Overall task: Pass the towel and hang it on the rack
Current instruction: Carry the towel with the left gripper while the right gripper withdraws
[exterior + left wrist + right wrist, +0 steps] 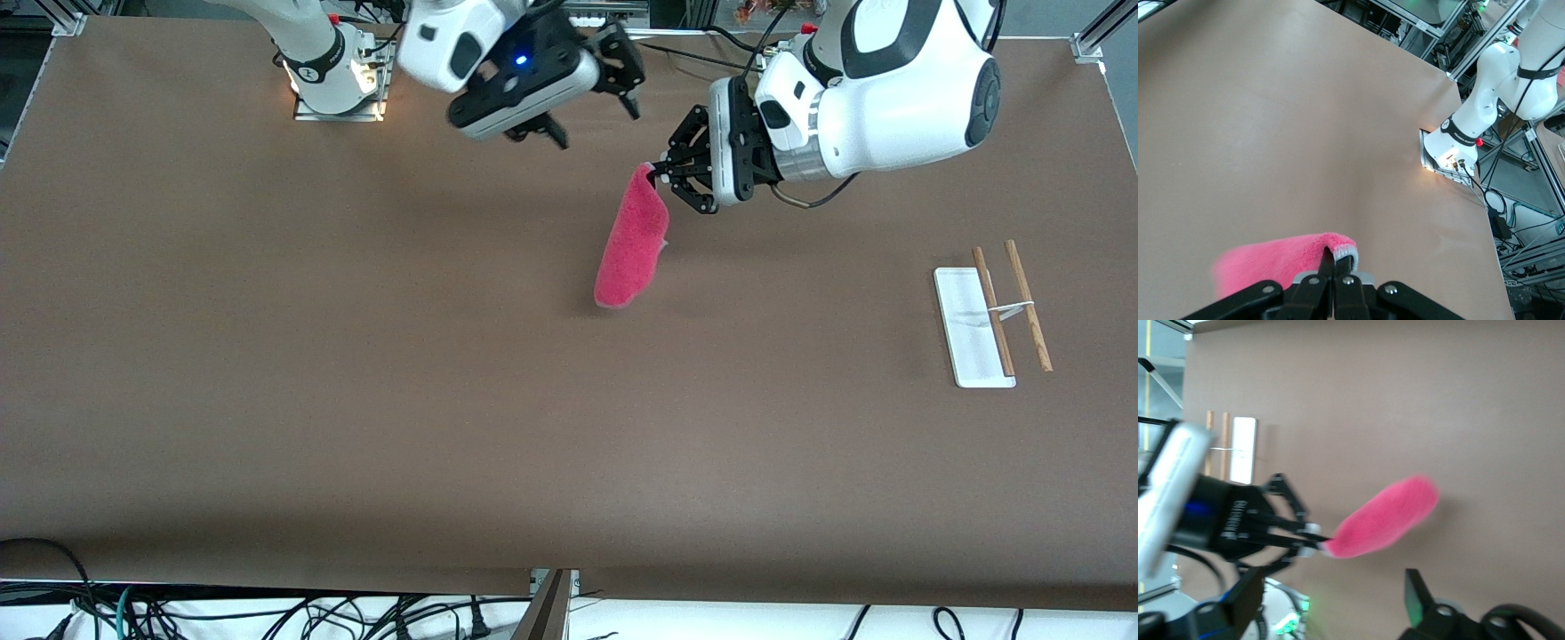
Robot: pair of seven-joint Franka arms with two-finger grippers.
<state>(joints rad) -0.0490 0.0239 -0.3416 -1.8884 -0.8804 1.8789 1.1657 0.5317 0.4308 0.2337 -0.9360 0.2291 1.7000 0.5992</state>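
The pink-red towel [631, 240] hangs by one grey-edged corner from my left gripper [656, 173], which is shut on that corner over the middle of the table. In the left wrist view the fingers pinch the towel [1271, 263] at the left gripper [1338, 265]. My right gripper [597, 127] hovers beside it, open, with nothing between its fingers. In the right wrist view the towel [1388, 517] is clear of the right gripper [1335, 587]. The rack [996, 311] stands toward the left arm's end of the table, its two wooden rods bare.
The right arm's base [338, 80] is bolted to the table at its robot-side edge. The brown table [356, 356] spreads wide around the towel. Cables lie below the table's edge nearest the front camera.
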